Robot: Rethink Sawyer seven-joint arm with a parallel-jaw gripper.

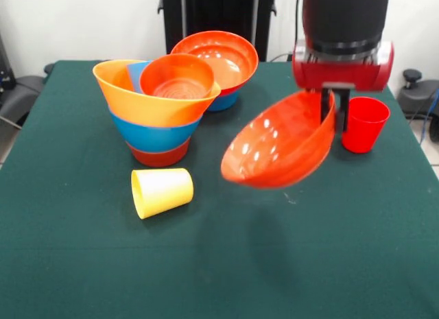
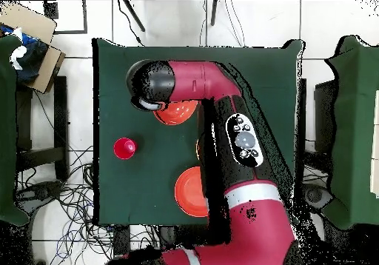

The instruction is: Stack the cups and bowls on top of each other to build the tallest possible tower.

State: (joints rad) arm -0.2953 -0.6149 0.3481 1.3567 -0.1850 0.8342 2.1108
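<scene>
Table [image 1: 82, 278]: dark green cloth covers all of it; behind it I see a pale wall and a black stand.
My arm [image 2: 237, 140]: red and black; in the overhead view it reaches from the bottom across the table and hides much of it. In the front view it comes down at the top right.
Tower [image 1: 156, 116]: it stands left of centre in the front view. At the bottom is a red-orange bowl, then a blue one, then the huge orange bowl [image 1: 147, 103], which leans a little. Inside it sits a small red-orange bowl [image 1: 177, 77], and a bit of light blue shows beside that one.
Bowl behind [image 1: 218, 58]: a wide red-orange bowl rests in a blue one, just behind the tower, at the far side.
Held bowl [image 1: 281, 142]: wide, shallow, red-orange and glossy. It hangs above the cloth, tilted steeply, with the opening turned toward the tower.
My claw [image 1: 334, 106]: it points down and its black fingers are clenched on the upper rim of the held bowl.
Yellow cup [image 1: 162, 191]: it lies on its side in front of the tower, apart from it.
Red cup [image 1: 364, 124]: it stands upright just beside my claw, on the right in the front view.
</scene>
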